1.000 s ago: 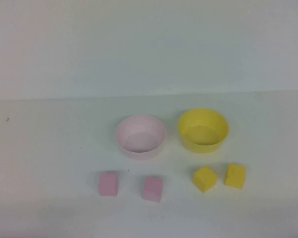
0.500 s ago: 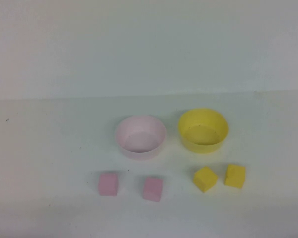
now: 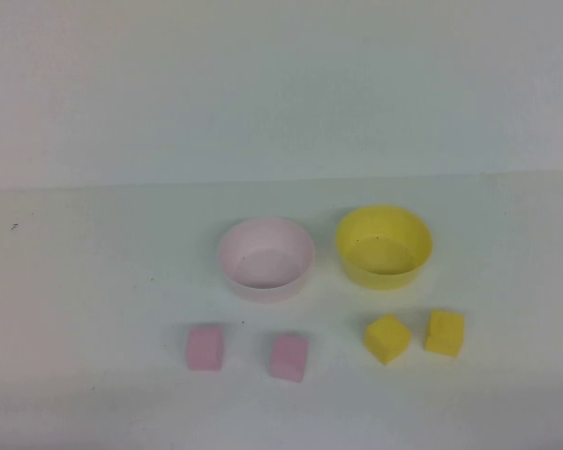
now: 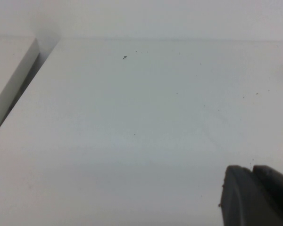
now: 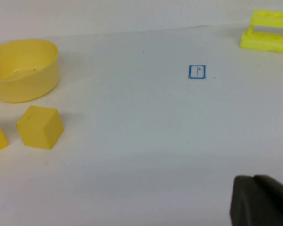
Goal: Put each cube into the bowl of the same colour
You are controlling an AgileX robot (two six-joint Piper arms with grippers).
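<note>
Two bowls stand side by side on the white bench (image 3: 94, 281): the pink bowl (image 3: 266, 259) on the left and the yellow bowl (image 3: 384, 246) on the right, both holding nothing. Four cubes lie in a row nearer the robot: two pink cubes (image 3: 205, 347) (image 3: 289, 357) before the pink bowl, two yellow cubes (image 3: 387, 337) (image 3: 445, 333) before the yellow one, just beside each other. The left tool (image 4: 253, 197) hangs pressed together over bare bench. The right tool (image 5: 260, 201), also pressed together, sits well apart from the yellow cubes.
</note>
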